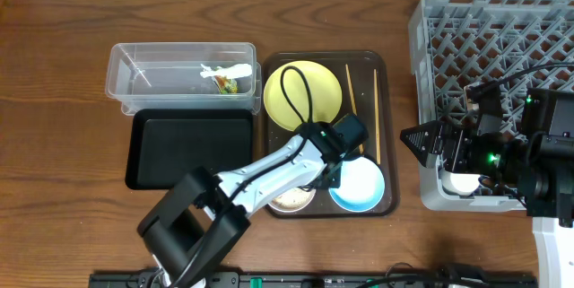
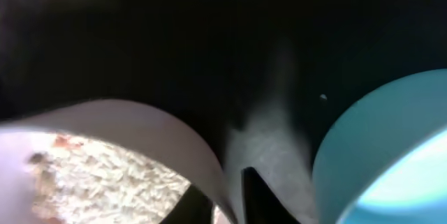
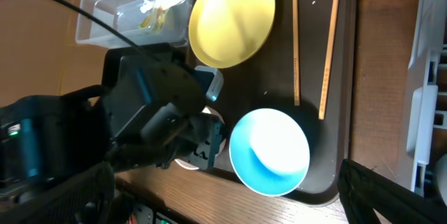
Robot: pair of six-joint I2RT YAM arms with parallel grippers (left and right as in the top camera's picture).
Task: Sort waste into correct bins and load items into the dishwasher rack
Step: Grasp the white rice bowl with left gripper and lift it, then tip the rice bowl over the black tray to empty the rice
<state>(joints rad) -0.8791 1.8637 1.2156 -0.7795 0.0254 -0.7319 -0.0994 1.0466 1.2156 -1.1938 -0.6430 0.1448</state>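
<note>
The white-pinkish bowl (image 1: pixel 291 201) holds rice grains (image 2: pixel 105 175) and sits at the front of the brown tray, next to the light-blue bowl (image 1: pixel 357 186). My left gripper (image 1: pixel 328 177) is down between the two bowls, its fingers (image 2: pixel 227 199) astride the white-pinkish bowl's rim (image 2: pixel 202 158) and shut on it. The yellow plate (image 1: pixel 300 95) and two chopsticks (image 1: pixel 351 100) lie on the tray. The green-and-yellow wrapper (image 1: pixel 224 81) lies in the clear tub (image 1: pixel 134 59). My right gripper (image 1: pixel 418 139) hangs open and empty by the grey rack (image 1: pixel 502 28). A white cup (image 1: pixel 462 181) stands in the rack.
The black tray (image 1: pixel 188 149) lies in front of the clear tub, left of the brown serving tray (image 1: pixel 384 64). The rack fills the right side. The left arm stretches across the tray's front-left corner.
</note>
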